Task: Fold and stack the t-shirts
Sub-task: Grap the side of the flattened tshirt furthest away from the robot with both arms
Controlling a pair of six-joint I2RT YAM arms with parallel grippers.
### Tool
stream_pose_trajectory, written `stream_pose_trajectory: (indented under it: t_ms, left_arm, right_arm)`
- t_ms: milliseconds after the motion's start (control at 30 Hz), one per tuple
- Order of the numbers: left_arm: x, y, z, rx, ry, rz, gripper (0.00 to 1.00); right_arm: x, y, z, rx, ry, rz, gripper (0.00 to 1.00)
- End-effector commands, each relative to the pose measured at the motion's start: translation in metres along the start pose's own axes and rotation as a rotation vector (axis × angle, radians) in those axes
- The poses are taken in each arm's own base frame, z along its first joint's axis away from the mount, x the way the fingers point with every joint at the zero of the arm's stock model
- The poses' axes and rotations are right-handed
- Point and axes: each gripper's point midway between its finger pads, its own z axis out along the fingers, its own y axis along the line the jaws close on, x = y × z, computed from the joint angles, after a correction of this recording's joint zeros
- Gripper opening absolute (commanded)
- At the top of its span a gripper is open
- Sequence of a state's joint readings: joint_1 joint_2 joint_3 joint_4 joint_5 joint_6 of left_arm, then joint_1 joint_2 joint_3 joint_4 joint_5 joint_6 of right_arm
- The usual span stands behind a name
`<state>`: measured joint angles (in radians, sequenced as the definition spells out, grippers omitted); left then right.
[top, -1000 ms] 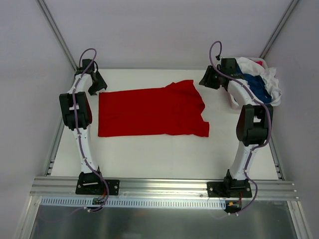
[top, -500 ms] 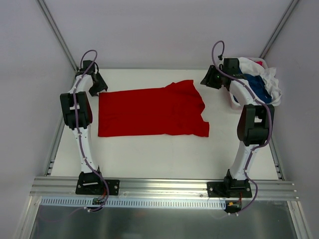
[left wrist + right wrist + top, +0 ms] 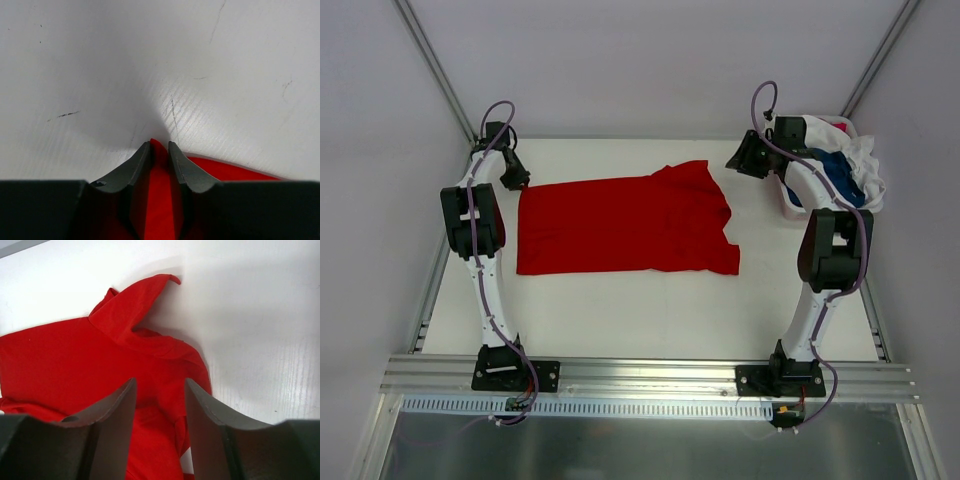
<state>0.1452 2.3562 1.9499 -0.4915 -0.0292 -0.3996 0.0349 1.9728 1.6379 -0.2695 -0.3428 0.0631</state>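
The left jaws stand almost closed, pinching the far left corner of the bright red cloth t-shirt [image 3: 620, 225], which lies spread flat on the white bench [image 3: 650, 310]; the right jaws hang open, holding nothing, near its far right corner

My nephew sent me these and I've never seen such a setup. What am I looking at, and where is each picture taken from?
These are two robot arms bolted to a white table. The wide picture looks down from above and behind them. The two close-ups come from cameras on the wrists, so each shows its own fingers. A red t-shirt lies spread flat on the table. The left gripper pinches the shirt's far left corner. The right gripper hangs open over the other end, holding nothing. At the far right, dark blue and white shirts are heaped.
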Motion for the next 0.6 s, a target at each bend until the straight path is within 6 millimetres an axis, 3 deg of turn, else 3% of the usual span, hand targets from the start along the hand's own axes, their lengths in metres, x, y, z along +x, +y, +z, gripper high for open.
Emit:
stream_pose_trajectory:
  t_ms: [0,133,300,333,433,500,533,567]
  left_arm:
    - [0.002,0.002,0.002,-0.001,0.013,0.01,0.2]
    - [0.001,0.003,-0.001,-0.001,0.009,0.012,0.18]
    - [0.003,0.003,-0.004,-0.007,0.008,0.013,0.17]
    - [0.003,0.003,-0.004,-0.007,0.008,0.014,0.17]
    - [0.003,0.002,-0.005,-0.006,0.005,0.021,0.17]
    - [0.005,0.001,-0.004,-0.01,0.008,0.029,0.17]
    - [0.005,0.001,-0.005,-0.011,0.008,0.03,0.17]
    - [0.005,0.001,-0.005,-0.013,0.007,0.032,0.17]
  right_arm:
    - [-0.013,0.006,0.007,-0.06,-0.022,0.016,0.47]
    - [-0.008,0.003,0.03,-0.089,0.014,0.049,0.59]
    - [-0.005,-0.001,0.063,-0.127,0.054,0.089,0.59]
    - [-0.015,0.002,0.064,-0.139,0.036,0.087,0.59]
    - [-0.016,0.002,0.08,-0.164,0.044,0.108,0.58]
    - [-0.028,0.005,0.084,-0.175,0.023,0.109,0.58]
    - [-0.023,0.0,0.092,-0.168,0.039,0.119,0.59]
    - [-0.031,0.004,0.092,-0.176,0.025,0.111,0.58]
